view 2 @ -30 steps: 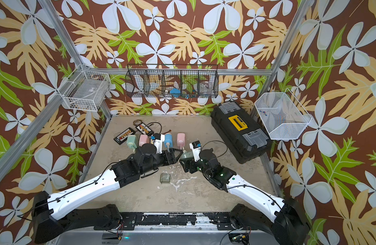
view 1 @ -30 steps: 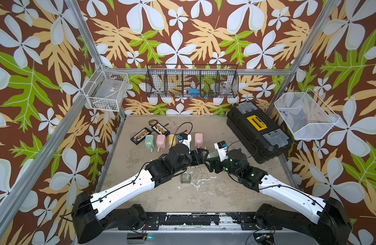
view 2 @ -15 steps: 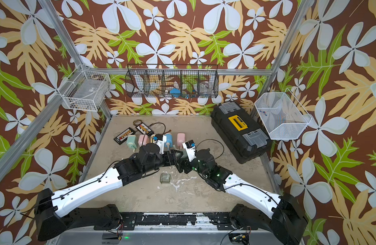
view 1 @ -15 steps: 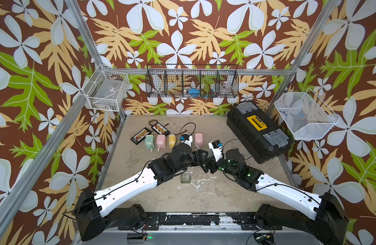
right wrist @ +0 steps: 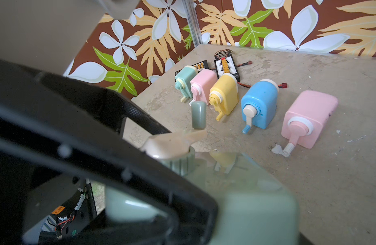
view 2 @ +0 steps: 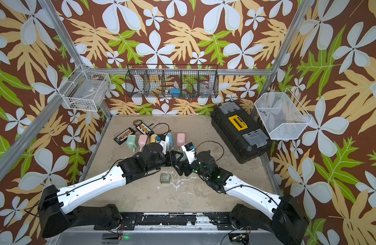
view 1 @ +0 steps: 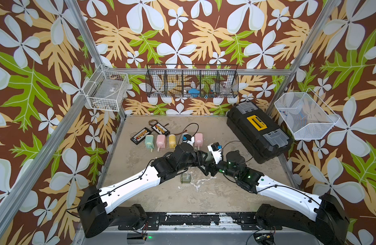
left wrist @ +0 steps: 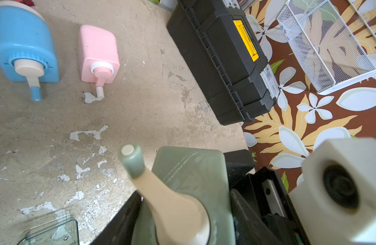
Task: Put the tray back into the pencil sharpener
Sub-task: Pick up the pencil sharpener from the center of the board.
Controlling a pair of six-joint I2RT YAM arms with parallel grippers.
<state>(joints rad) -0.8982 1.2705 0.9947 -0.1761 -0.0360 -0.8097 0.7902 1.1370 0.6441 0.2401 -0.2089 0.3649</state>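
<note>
The small clear greenish plastic tray (view 1: 185,178) is not yet in its place. It lies alone on the worn beige table (view 1: 214,195), near the middle and a little to the near side of both grippers, and nothing touches it.

The grey-green plastic pencil sharpener (left wrist: 193,174) with the beige crank is lifted above the table, between the two arms. The right gripper (view 1: 210,167) seems to carry it with its jaws set wide around the body, although the jaws themselves are hidden. The left gripper (view 1: 202,159) has one jaw on each side of the same pencil sharpener. I cannot tell whether they press on it or stand just beside it.

In my judgement the task is in an early part. The pencil sharpener is picked up and is perhaps being passed between the arms. What remains is to take the tray from the table, turn it to the slot, and push it fully in. The slot is not visible in any view.
</note>
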